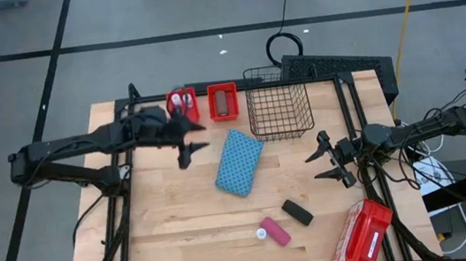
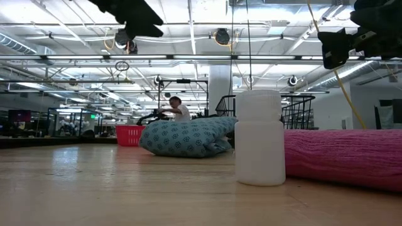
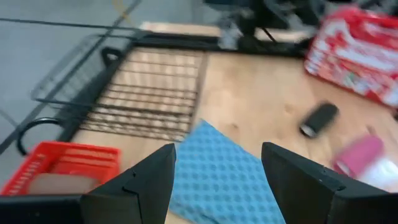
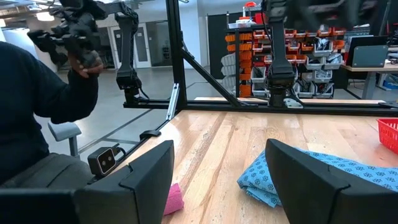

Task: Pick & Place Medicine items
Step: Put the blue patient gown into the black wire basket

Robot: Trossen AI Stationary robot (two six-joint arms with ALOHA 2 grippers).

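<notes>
Right now two of the loose pieces nearest me lie close to the table's point(image 1: 176, 244) near edge, toward its right corner: the pink roll and, just beyond it to the right, the black oblong box point(image 1: 297, 213). They sit apart, not touching. Both lie slantwise, each long axis running from far-left to near-right, and a small white bottle stands at the roll's left end. At the near right corner sits the large red case point(image 1: 359, 238), close beside the box but clear of it.

I read the right gripper point(image 1: 333, 162) as the nearer tool. It hovers by the right edge at mid-depth, jaws spread and holding nothing, and the black box lies nearer to me and a little to the left of it. To take the box across its narrow side I judge the wrist would need turning, since the box sits diagonal to the table edges.

Further in, at the middle of the table, the blue patterned cloth point(image 1: 239, 162) lies between the two arms. The left gripper point(image 1: 188, 145) hangs beyond its far-left corner, also spread and empty; its wrist view shows the loose items well off past the cloth.

Along the far edge stand two red bins point(image 1: 182, 106), one holding the brown oblong box point(image 1: 223, 103), with the wire basket point(image 1: 280, 111) to their right.
</notes>
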